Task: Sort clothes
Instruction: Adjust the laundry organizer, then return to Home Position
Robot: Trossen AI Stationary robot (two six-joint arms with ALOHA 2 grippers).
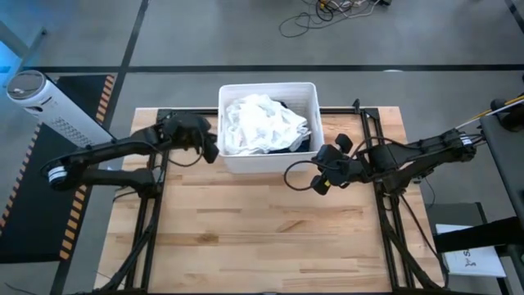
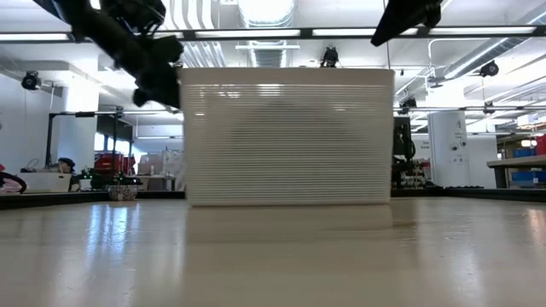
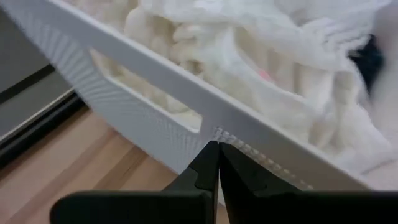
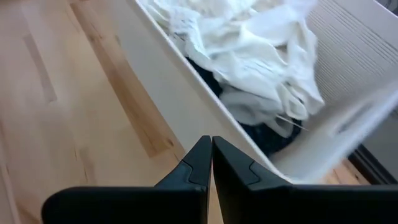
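Though crumpled, clothes [image 1: 260, 124] mostly white.

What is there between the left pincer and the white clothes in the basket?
The basket's white slatted wall with its handle slot. In the left wrist view, the shut left pincer is just outside it, and the white clothes lie behind it.

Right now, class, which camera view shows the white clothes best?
The high view: the whole white clothes pile shows inside the basket. Both wrist views show only parts of it; in the low view the basket wall hides it.
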